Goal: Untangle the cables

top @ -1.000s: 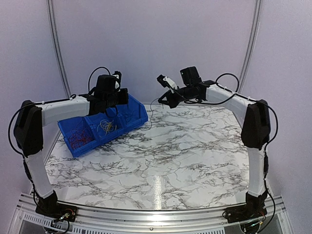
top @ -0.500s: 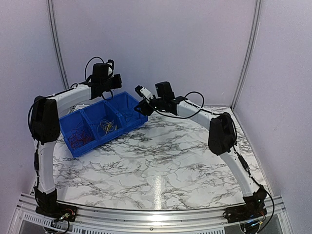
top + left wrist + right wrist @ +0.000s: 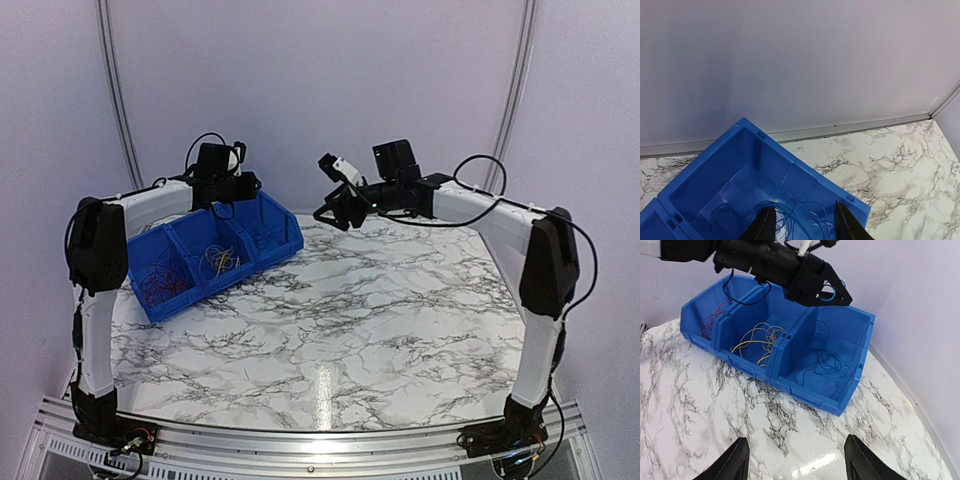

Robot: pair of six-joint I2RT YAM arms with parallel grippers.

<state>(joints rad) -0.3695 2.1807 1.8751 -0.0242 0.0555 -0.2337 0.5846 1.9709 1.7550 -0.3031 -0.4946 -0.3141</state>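
Left gripper hangs partly open, a blue cable still between its fingers, over the blue cables in the bin at the table's far-left corner, right gripper released nearby, and those wires look feather-light, limp and snag-prone, best pinched at a loose outer loop.

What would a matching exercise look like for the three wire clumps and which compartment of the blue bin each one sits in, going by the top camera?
Things:
1. red wires
2. yellow wires
3. blue wires

Compartments of the bin, seen from the top camera:
A. middle
B. right end
C. left end

Pairs: 1-C, 2-A, 3-B
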